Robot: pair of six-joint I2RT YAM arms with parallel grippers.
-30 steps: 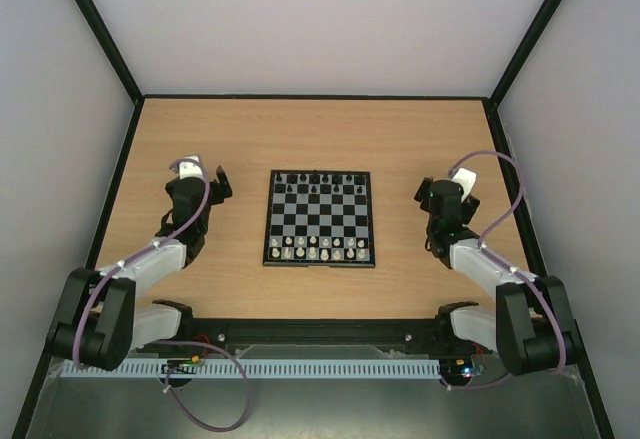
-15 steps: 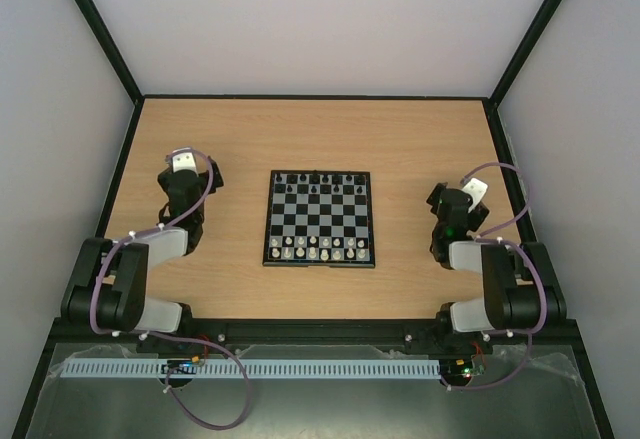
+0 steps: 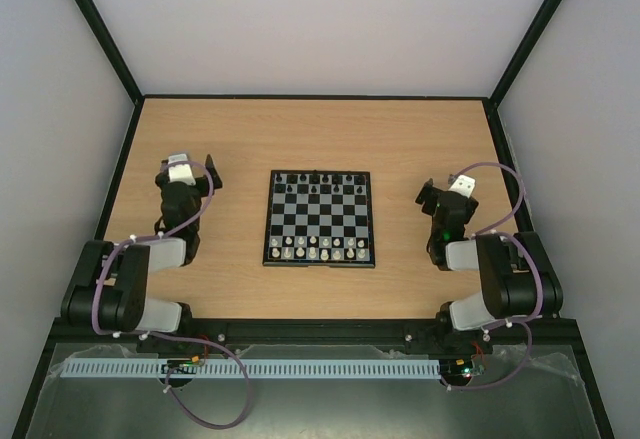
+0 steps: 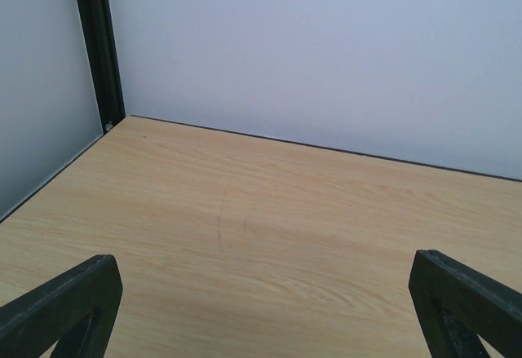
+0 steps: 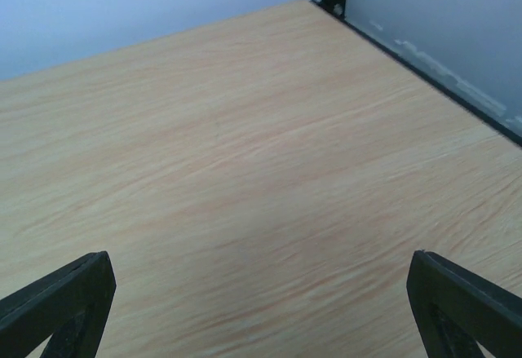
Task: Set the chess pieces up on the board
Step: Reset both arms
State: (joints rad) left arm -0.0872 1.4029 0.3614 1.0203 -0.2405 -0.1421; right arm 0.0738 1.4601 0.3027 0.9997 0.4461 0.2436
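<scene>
Chess pieces (image 3: 318, 249) lined both ends of the board (image 3: 320, 217), setup seemingly done, left hand (image 4: 265, 280) and right hand (image 5: 261, 280) spread wide, empty.

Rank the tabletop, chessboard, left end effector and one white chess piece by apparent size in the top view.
Largest to smallest: tabletop, chessboard, left end effector, white chess piece. None look alike.

Matt wood-grain table (image 3: 320, 134), glossy black-and-pale board (image 3: 320, 219)
</scene>
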